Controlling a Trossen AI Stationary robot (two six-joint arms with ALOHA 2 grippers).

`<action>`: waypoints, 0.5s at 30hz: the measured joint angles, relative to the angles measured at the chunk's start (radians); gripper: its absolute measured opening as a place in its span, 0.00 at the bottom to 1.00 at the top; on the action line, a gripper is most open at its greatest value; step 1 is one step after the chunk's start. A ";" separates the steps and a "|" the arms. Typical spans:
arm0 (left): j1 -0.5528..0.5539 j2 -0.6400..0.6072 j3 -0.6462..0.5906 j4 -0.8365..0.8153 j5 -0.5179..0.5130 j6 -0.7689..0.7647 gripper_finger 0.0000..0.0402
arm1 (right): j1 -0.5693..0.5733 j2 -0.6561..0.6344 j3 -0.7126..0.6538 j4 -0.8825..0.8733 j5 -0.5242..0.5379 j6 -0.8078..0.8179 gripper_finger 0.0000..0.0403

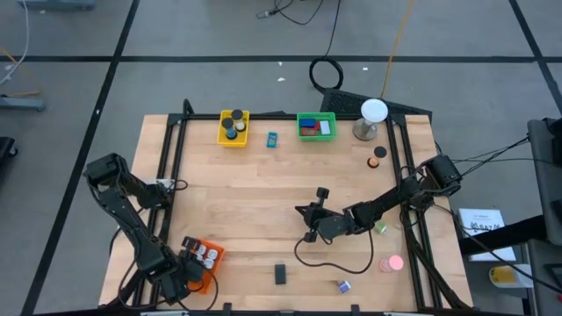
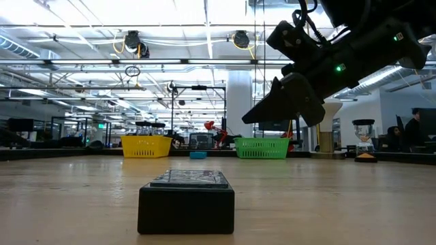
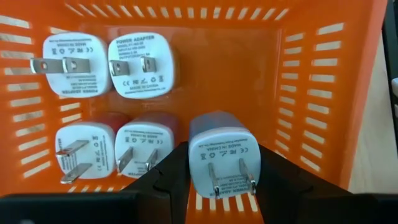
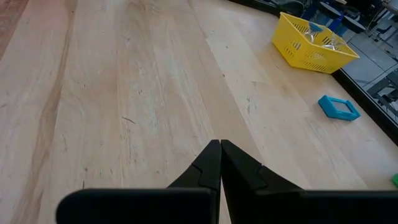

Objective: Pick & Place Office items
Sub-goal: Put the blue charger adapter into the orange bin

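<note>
Pinched between our left gripper's (image 3: 224,180) dark fingers (image 3: 166,177) is a white power adapter (image 3: 222,155), prongs facing the wrist camera, held over the near side of the orange basket (image 3: 311,81). Four more white adapters (image 3: 138,65) lie inside that basket in two pairs. From above, we see this gripper (image 1: 189,268) at the table's front left corner, right at the basket (image 1: 211,256).

Our right gripper (image 4: 219,163) hangs above bare wood near the table's middle, fingers pressed together on nothing.

Other office items are spread around: a black block (image 1: 280,274) sits at the front edge, with a purple clip (image 1: 343,286) and a pink round piece (image 1: 392,262) to its right. Far across, the yellow basket (image 1: 234,128) holds small containers with black lids, a cyan clip (image 1: 272,139) lies between it and the green basket (image 1: 316,126), which holds red and blue blocks.
</note>
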 joint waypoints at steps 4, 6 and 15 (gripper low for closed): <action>0.000 0.000 0.000 0.000 -0.001 -0.001 0.36 | 0.000 0.000 0.000 0.000 0.000 0.000 0.01; 0.000 0.000 0.000 0.000 -0.001 -0.001 0.36 | 0.000 0.000 0.000 0.000 0.000 0.000 0.01; 0.000 0.000 0.000 0.000 0.033 -0.020 0.36 | 0.000 0.000 0.000 0.000 0.000 0.002 0.01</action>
